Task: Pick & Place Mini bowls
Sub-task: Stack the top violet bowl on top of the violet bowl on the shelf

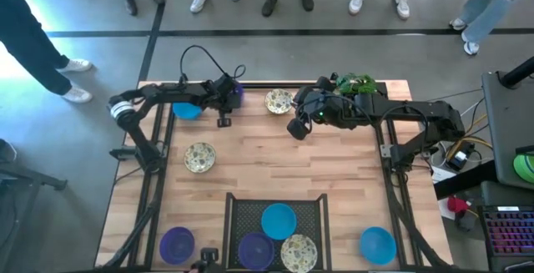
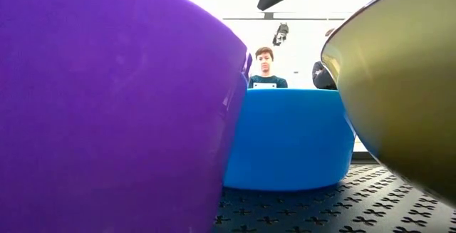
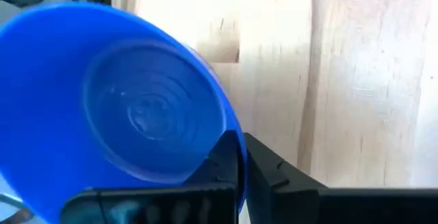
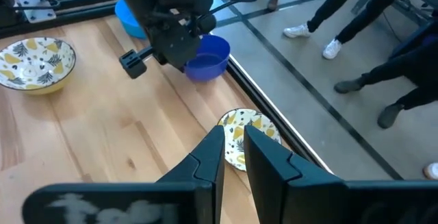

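No readable text, labels, brands or numbers in any view.

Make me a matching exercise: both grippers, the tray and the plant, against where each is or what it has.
Column one
1. left gripper
2. right gripper
3. black wire-mesh rectangular tray
4. leafy green plant

Column two
a. near the table's far right corner
b. shut on the rim of a purple round bowl
c. at the near edge, with three bowls inside
d. over the wood beside a cream speckled round bowl at the far edge

Pairs: 1-b, 2-d, 3-c, 4-a
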